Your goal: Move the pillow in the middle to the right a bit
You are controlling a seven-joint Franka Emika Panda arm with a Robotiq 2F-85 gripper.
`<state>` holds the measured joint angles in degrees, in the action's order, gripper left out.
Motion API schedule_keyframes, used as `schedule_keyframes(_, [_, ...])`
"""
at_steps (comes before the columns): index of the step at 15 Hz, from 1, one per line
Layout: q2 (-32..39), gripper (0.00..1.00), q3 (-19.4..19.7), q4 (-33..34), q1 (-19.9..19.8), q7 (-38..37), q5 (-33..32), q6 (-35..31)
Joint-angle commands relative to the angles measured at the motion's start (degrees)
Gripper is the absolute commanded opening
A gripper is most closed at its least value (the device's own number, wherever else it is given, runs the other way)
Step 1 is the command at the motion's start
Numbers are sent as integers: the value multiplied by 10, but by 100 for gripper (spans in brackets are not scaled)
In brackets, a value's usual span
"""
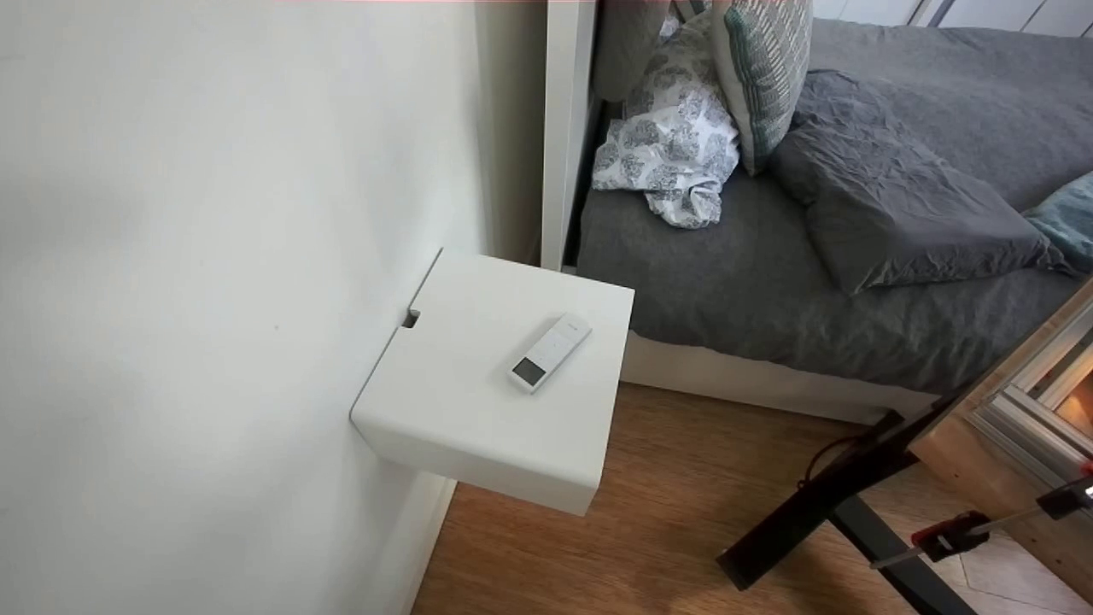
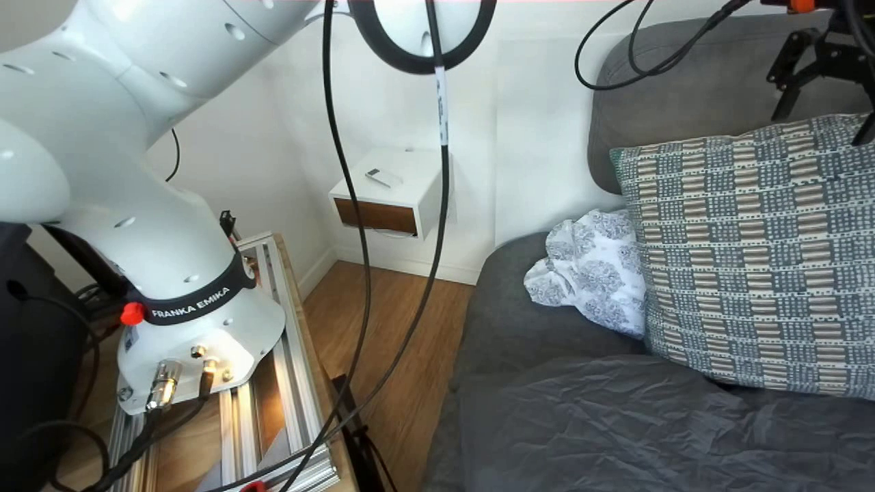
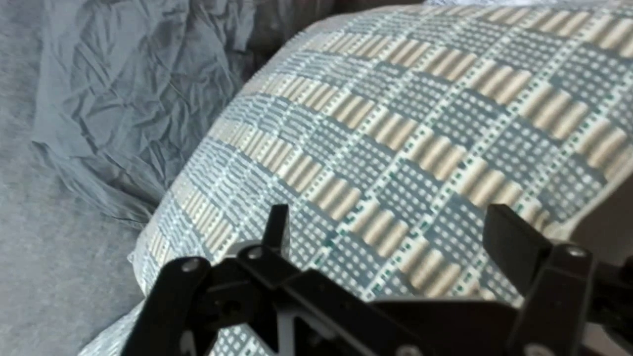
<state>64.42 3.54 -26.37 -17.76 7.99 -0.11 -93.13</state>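
The patterned pillow, in grey, white and tan, stands upright on the bed in both exterior views (image 1: 768, 77) (image 2: 759, 260). It fills much of the wrist view (image 3: 376, 148). My gripper (image 2: 822, 124) is at the pillow's top edge in an exterior view, pointing down, partly cut off by the frame. In the wrist view the gripper (image 3: 388, 207) has its two black fingers spread wide, with the pillow's face showing behind and between them. Nothing is clamped. I cannot tell whether a finger touches the fabric. The pillow's far right side is out of the exterior view.
A white-and-grey printed cloth (image 2: 595, 266) lies left of the pillow. A wrinkled dark grey pillow (image 1: 905, 188) lies flat in front. The grey headboard cushion (image 2: 683, 75) stands behind. A white nightstand (image 1: 478, 410) holds a remote (image 1: 551, 352). Black cables (image 2: 352, 191) hang from the arm.
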Motion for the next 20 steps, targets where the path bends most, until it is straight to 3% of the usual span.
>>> schedule_keyframes(1, [47, 100, 29, 48, 4, 49, -46, 40])
schedule_keyframes(4, [57, 100, 39, 21, 7, 82, -69, -10])
schedule_keyframes(12, [115, 100, 12, 31, 13, 140, -57, -290])
schedule_keyframes(14, [121, 100, -13, 25, 10, 157, -38, -340])
schedule_keyframes(20, [134, 100, -123, 18, -14, 228, 64, -340])
